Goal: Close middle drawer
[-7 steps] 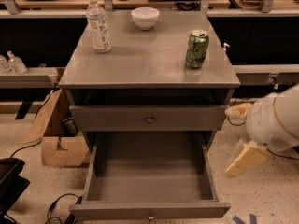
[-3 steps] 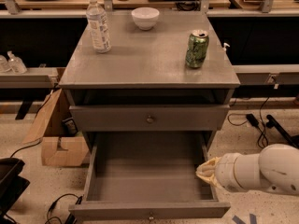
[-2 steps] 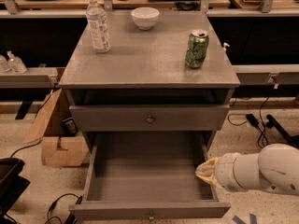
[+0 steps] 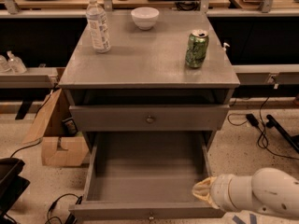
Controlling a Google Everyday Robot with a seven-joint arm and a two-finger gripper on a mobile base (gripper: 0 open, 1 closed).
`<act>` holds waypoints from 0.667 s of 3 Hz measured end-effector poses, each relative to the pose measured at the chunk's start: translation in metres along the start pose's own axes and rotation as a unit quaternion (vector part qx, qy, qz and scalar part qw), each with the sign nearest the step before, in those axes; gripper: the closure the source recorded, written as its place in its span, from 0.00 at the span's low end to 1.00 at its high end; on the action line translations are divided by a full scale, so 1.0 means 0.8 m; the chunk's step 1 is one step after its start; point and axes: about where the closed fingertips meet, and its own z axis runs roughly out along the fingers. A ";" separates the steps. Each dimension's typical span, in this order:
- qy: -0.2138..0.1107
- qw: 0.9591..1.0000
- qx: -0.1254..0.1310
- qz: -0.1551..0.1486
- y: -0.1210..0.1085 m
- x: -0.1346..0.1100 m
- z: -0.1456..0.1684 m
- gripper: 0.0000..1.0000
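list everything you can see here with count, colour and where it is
cabinet: one, grey, centre of view
middle drawer: one, grey, pulled wide open, low in the cabinet
upper drawer: one, grey, round knob, just above the open one
water bottle: one, clear, back left of the cabinet top
bowl: one, white, back middle of the top
soda can: one, green, right side of the top
cardboard box: one, brown, floor left of the cabinet
pump bottles: two, clear, ledge at far left
cables: several, black, floor at right
arm: one, white, lower right
gripper: one, cream, at the open drawer's front right corner
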 end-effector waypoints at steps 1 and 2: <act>0.007 0.999 -0.036 0.033 0.069 0.105 0.057 1.00; 0.010 0.996 -0.061 0.062 0.118 0.167 0.087 1.00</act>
